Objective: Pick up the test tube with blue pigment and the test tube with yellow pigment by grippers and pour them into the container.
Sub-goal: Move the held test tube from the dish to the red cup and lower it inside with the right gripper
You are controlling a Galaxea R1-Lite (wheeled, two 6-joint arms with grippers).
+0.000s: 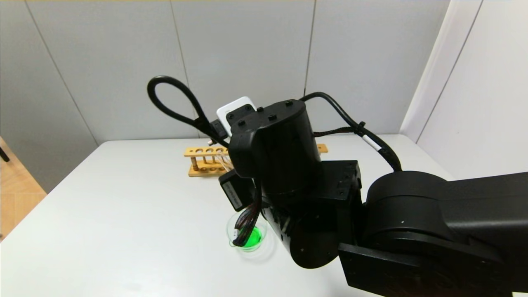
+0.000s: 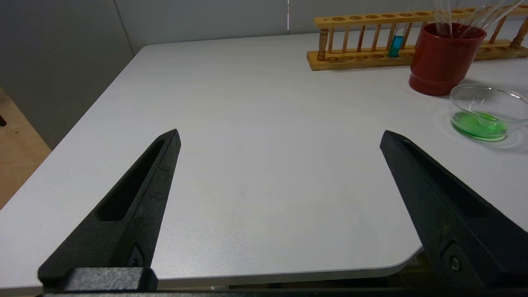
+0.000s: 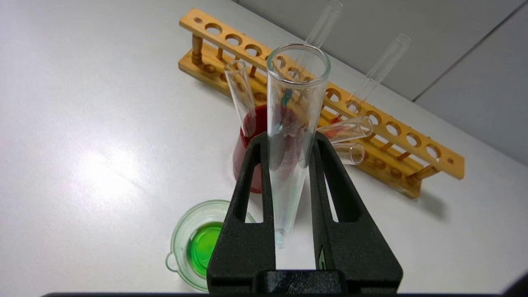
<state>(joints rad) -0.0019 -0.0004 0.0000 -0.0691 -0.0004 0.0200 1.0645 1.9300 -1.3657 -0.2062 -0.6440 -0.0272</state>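
light: bright, even | glare: table (image 3: 99,173) | shadows: soft beside rack (image 3: 429,206) | focus: sharp

Empty clear test tube (image 3: 293,136), clamped between right gripper (image 3: 288,152) fingers (image 3: 251,198), open mouth pointing away from wrist, rounded base toward it; no pigment visible inside. Container (image 3: 183,237): low clear glass dish w/ small spout, holds green liquid, sits on worktop (image 3: 82,144) just below & beside the fingers. Blue-liquid tube (image 2: 397,44) stands upright in wooden rack (image 2: 359,57), well beyond the left gripper (image 2: 280,138) fingers.

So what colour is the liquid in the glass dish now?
Bright green, clearest in the left wrist view: the container holds a shallow green pool.
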